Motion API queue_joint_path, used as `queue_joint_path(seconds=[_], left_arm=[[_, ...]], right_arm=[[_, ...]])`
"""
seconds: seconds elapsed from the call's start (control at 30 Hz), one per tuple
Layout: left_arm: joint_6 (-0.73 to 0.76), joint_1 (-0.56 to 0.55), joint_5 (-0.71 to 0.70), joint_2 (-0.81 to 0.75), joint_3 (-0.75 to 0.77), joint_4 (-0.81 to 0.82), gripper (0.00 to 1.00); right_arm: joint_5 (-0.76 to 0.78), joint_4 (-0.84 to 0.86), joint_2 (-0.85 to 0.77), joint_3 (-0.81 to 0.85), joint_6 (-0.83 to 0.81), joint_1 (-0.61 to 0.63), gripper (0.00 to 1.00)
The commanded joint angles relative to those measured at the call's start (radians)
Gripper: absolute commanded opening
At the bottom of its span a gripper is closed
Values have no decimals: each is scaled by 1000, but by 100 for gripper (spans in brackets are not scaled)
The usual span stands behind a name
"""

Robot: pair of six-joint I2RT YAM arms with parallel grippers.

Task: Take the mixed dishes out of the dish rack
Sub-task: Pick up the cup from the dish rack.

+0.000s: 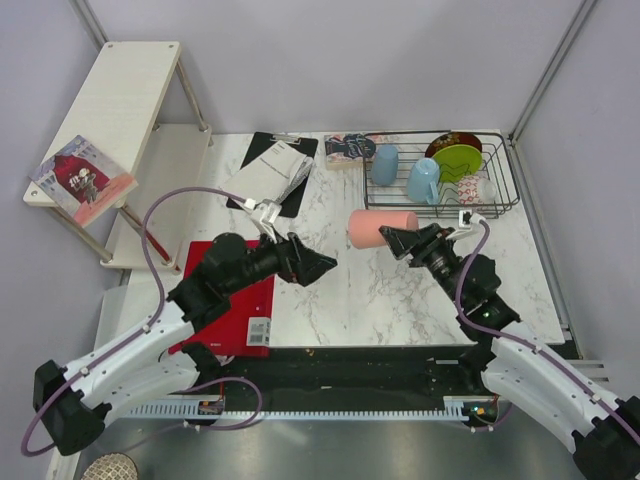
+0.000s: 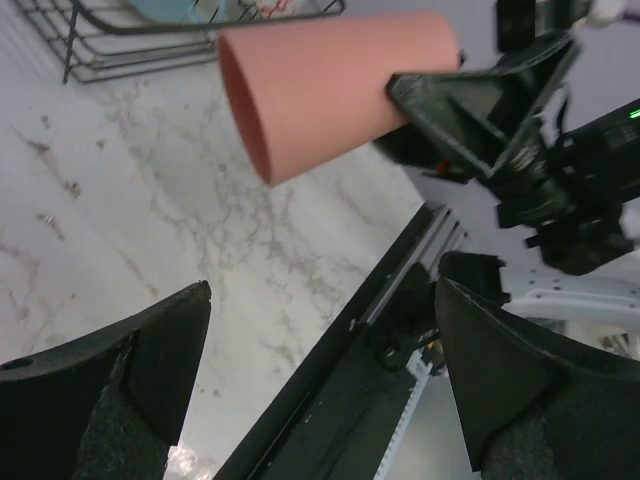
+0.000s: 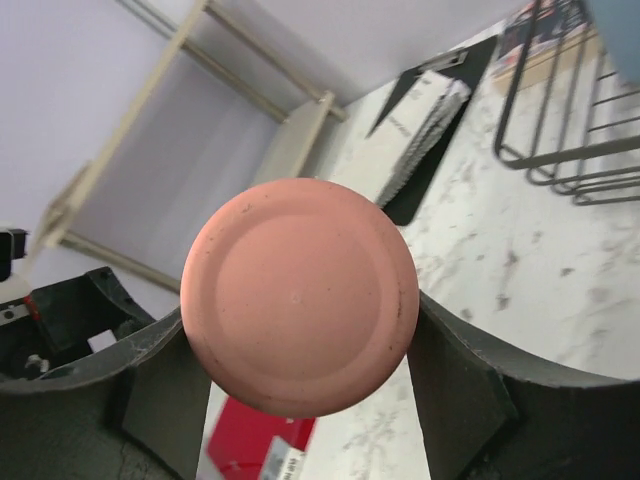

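The right fingers (image 3: pixel 452 388) are clamped on the pink cup (image 3: pixel 300 295), held sideways above the table (image 1: pixel 340 300). The left fingers (image 2: pixel 150 352) are apart, holding nothing.

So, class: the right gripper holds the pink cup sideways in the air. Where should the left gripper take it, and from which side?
Probably take the pink cup by its free mouth end, coming from the left arm's side. It lies roughly level with its mouth toward the open left gripper, while the right gripper clamps the base end, so only the rim half is bare.
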Motion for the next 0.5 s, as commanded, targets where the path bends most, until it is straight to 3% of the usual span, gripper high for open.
queue_joint_path(seconds=[0.0, 0.07, 0.2, 0.47], left_arm=[[-164, 0, 88, -95, -177, 508, 99], [-198, 1, 96, -126, -225, 636, 99], [-198, 1, 142, -111, -233, 641, 99], [-185, 1, 122, -101, -224, 661, 99]], right_arm=[[-133, 572, -9, -128, 298, -1, 0], [-157, 699, 50, -179, 388, -1, 0], [-206, 875, 140, -216, 451, 0, 0], [-273, 943, 207, -216, 470, 24, 0]])
